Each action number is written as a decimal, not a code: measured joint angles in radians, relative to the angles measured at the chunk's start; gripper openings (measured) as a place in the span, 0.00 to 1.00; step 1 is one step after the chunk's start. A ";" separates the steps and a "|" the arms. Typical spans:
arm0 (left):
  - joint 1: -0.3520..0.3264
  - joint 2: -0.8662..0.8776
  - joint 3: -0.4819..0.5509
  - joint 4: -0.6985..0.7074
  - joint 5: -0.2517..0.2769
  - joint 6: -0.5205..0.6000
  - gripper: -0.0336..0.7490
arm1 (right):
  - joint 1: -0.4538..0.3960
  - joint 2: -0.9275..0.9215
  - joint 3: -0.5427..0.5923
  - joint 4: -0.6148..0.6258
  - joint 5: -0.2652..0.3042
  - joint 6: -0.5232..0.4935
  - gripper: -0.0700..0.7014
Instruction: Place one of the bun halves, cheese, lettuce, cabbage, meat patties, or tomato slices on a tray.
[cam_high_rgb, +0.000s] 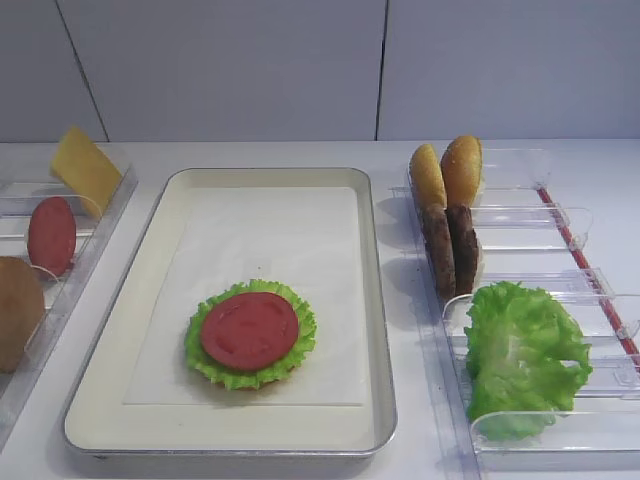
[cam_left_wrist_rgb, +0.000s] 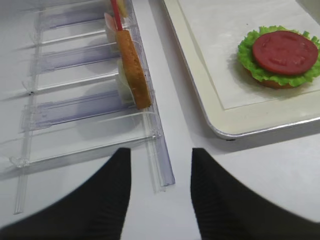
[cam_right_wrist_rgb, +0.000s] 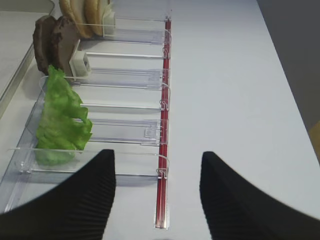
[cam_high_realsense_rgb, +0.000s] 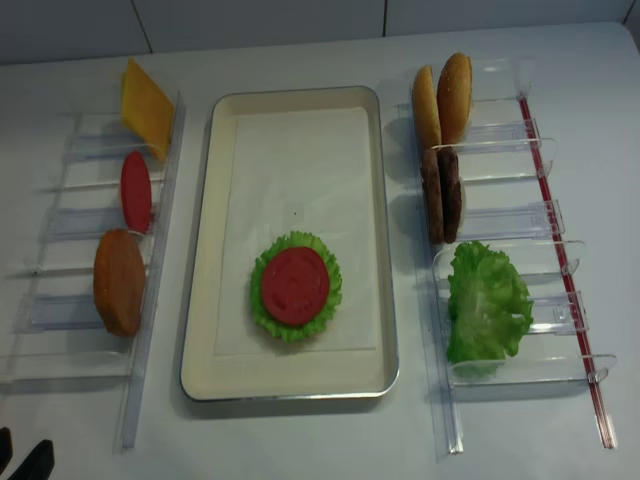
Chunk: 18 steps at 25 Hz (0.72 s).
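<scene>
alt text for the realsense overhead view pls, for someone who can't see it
A silvery tray lies in the middle of a white table, holding a tomato slice on lettuce. The clear rack to its left holds cheese, another tomato slice and a bun half. The right rack holds two bun halves, two meat patties and loose lettuce.

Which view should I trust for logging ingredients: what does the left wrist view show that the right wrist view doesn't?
Left wrist only: the red tomato slice on frilly green lettuce in the silvery metal tray, and a golden-brown bun half in a clear rack. Right wrist only: two dark brown meat patties, loose lettuce leaves. Both: open black end effector fingers, white table.
</scene>
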 joint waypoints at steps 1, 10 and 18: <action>0.005 0.000 0.000 0.000 0.000 0.000 0.38 | 0.000 0.000 0.000 0.000 0.000 0.000 0.63; 0.005 0.000 0.000 0.000 0.000 0.000 0.38 | 0.000 0.000 0.000 0.000 -0.002 0.002 0.63; 0.005 0.000 0.000 0.000 0.000 0.000 0.38 | 0.000 0.000 0.000 0.000 -0.002 0.002 0.63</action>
